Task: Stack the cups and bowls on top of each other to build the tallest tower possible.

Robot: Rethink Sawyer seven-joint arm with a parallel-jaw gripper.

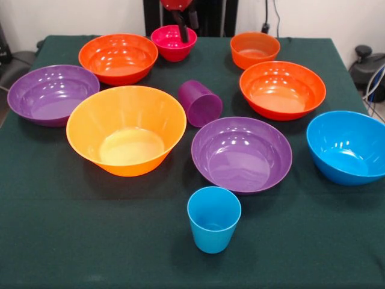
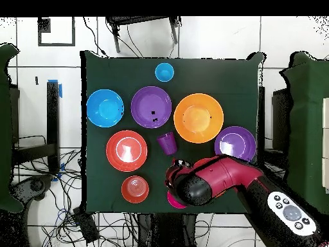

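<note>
The end effector (image 1: pixel 182 31) is seen hanging directly over the small magenta bowl (image 1: pixel 171 43), its tip reaching down toward the bowl's hollow; it is open and holds nothing. The tipped purple cup (image 1: pixel 200 103) lies just beyond, toward the surface's middle. In the overhead view, the magenta bowl is largely hidden beneath the arm (image 2: pixel 218 180).

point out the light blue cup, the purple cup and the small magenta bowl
light blue cup (image 1: pixel 213 220), front view, on its outer wall
purple cup (image 1: pixel 200 103), front view, on its side wall; it lies tipped over
small magenta bowl (image 1: pixel 170 43), front view, on its inner wall
</note>
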